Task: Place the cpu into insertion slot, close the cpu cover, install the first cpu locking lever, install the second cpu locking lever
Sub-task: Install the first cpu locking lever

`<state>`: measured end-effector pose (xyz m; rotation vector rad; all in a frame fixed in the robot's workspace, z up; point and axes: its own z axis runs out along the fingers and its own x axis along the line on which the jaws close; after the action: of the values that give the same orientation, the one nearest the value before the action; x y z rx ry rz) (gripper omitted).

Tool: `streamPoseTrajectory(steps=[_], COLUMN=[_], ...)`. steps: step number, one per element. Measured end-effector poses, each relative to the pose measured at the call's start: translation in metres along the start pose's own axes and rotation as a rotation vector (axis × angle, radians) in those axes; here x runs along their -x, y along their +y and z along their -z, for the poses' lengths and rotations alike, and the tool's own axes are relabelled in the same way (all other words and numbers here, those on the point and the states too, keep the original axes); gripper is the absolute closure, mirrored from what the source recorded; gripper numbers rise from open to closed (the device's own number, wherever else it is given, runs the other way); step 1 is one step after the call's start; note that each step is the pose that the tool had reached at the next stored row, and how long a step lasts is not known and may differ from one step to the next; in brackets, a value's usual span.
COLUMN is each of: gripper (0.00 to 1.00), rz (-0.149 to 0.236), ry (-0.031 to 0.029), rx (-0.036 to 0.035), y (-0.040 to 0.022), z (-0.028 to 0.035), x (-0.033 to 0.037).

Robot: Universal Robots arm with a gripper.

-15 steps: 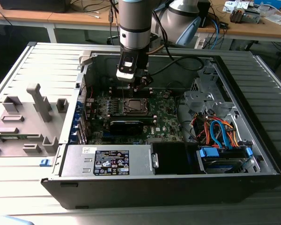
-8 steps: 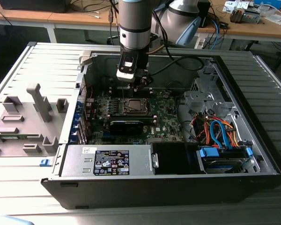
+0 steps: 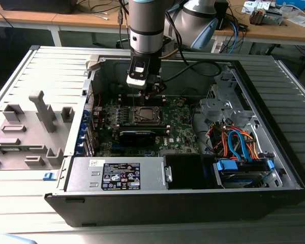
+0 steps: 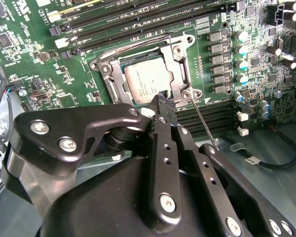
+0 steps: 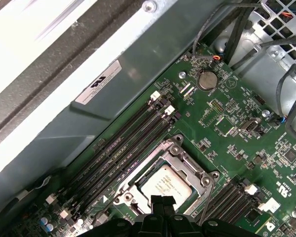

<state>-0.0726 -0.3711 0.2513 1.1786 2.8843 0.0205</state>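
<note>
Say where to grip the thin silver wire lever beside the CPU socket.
Probably near its free end, from above, closing across it: the thin silver wire lever juts out from the square silver-framed socket and seems raised off the green circuit board there.

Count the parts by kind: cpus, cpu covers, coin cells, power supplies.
cpu: 1
cpu cover: 1
coin cell: 1
power supply: 1
Total: 4
</note>
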Motion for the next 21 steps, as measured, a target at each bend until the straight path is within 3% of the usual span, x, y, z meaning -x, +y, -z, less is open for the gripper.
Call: streamPoseTrajectory(steps=[21], gripper=[0.89], rz=[0.015], ry=[0.0002], rx=[0.0001], y=[0.0], z=[0.0], x=[0.0])
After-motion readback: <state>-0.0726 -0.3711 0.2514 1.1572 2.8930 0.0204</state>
